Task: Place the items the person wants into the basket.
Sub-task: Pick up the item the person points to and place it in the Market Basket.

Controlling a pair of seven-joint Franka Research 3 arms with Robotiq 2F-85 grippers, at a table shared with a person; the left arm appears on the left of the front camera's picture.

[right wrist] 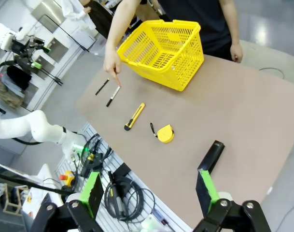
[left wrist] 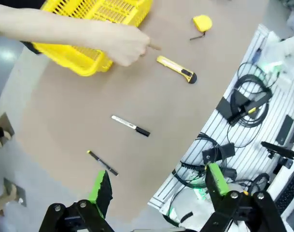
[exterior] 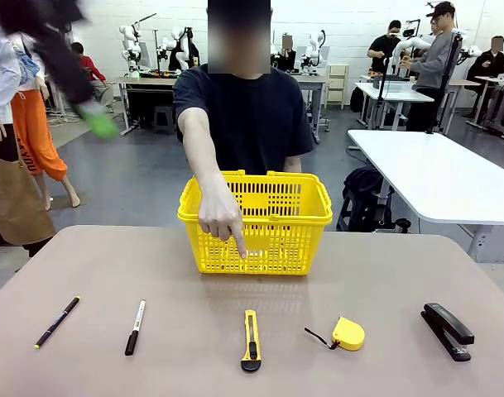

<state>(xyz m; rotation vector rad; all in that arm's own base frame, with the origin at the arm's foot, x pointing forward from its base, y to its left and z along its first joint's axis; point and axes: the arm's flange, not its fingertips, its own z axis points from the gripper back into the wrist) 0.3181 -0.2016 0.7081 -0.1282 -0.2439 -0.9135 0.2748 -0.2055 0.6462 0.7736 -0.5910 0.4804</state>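
Lying flat — slim yellow box cutter (exterior: 251, 339), black-tipped.

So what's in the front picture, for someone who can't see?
A person in a black T-shirt points one hand down before a yellow plastic lattice basket on a brown table. Nearer lie a thin black pen, white black-capped marker, yellow-and-black box cutter, yellow tape measure and black stapler.
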